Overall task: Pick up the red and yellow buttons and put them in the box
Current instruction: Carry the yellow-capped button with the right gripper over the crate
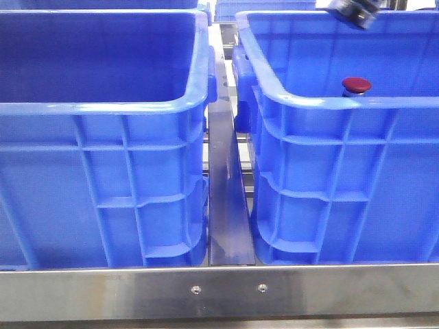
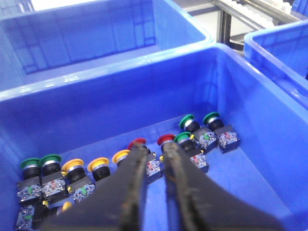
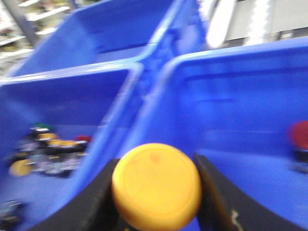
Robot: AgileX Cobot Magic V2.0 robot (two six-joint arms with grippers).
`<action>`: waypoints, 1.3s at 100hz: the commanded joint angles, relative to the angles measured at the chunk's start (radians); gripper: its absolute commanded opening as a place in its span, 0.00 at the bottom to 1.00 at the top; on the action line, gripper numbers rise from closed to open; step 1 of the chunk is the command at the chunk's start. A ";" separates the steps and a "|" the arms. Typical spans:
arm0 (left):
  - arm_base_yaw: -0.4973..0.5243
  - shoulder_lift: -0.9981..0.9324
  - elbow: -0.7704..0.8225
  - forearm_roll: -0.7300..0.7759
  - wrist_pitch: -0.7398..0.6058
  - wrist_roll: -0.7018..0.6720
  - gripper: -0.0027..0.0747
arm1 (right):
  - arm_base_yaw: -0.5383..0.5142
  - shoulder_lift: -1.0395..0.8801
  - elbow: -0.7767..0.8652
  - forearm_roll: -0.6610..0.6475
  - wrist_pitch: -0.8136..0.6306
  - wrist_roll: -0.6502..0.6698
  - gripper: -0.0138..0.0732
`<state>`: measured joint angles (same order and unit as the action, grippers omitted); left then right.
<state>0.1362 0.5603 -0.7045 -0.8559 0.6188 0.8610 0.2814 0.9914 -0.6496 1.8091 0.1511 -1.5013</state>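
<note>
My right gripper [image 3: 156, 166] is shut on a yellow button [image 3: 156, 192], its cap facing the camera, held above the right one of the two blue crates. Part of this gripper shows at the top right of the front view [image 1: 353, 12]. A red button [image 1: 356, 85] stands inside the right crate, the box [image 1: 343, 103]; it also shows in the right wrist view [image 3: 301, 137]. My left gripper [image 2: 155, 150] is slightly open and empty, high above the left crate [image 2: 120, 91], its tips well short of two red buttons [image 2: 166, 140].
The left crate [image 1: 103, 106] holds several green, yellow and red buttons on black blocks [image 2: 77, 173]; the front view hides them behind its wall. A metal rail [image 1: 219, 291] runs along the front. A narrow gap [image 1: 226, 192] separates the crates.
</note>
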 commanded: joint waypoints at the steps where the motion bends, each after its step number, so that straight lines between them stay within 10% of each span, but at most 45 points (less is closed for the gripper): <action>1: 0.003 -0.001 -0.026 -0.028 -0.085 -0.053 0.01 | -0.001 -0.021 -0.048 0.102 -0.112 -0.060 0.29; 25: 0.003 -0.001 -0.026 -0.028 -0.120 -0.065 0.01 | -0.058 0.002 -0.113 0.030 -0.341 -0.128 0.29; 70: 0.003 -0.001 -0.026 -0.029 -0.120 -0.065 0.01 | -0.420 0.362 -0.264 0.052 -0.019 -0.128 0.29; 130: 0.003 -0.001 -0.026 -0.033 -0.120 -0.065 0.01 | -0.428 0.720 -0.492 0.052 0.002 -0.288 0.29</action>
<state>0.1362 0.5582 -0.7045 -0.8515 0.5547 0.8058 -0.1435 1.7331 -1.0900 1.8291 0.1151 -1.7663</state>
